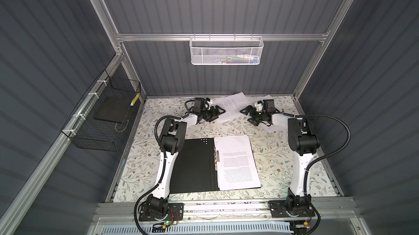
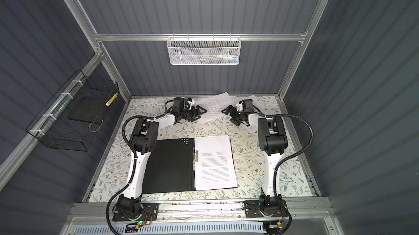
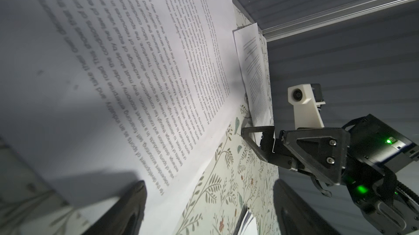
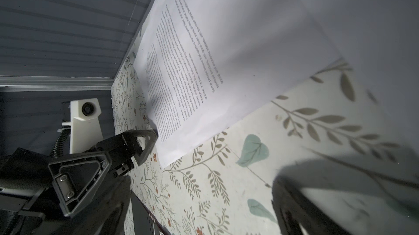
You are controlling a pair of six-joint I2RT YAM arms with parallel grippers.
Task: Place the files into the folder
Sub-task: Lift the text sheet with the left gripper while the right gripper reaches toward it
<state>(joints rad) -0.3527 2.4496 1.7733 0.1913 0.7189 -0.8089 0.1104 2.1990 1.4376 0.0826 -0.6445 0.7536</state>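
Note:
The folder (image 1: 192, 165) (image 2: 170, 165) lies open near the front, black inside up, with a stack of printed files (image 1: 237, 161) (image 2: 215, 161) on its right half beside the metal clip (image 1: 217, 158). A loose printed sheet (image 1: 231, 107) (image 2: 213, 107) (image 3: 113, 63) (image 4: 226, 63) lies at the back between both grippers. My left gripper (image 1: 217, 112) (image 2: 200, 113) (image 3: 209, 190) is open at its left edge, one finger over the paper. My right gripper (image 1: 246, 114) (image 2: 227, 114) (image 4: 201, 190) is open at its right edge, over the cloth. Another sheet (image 1: 273, 127) lies partly under the right arm.
A white mesh basket (image 1: 226, 50) hangs on the back rail, and a black wire basket (image 1: 102, 118) hangs on the left wall. The floral cloth (image 1: 272, 154) covers the table, walled on three sides.

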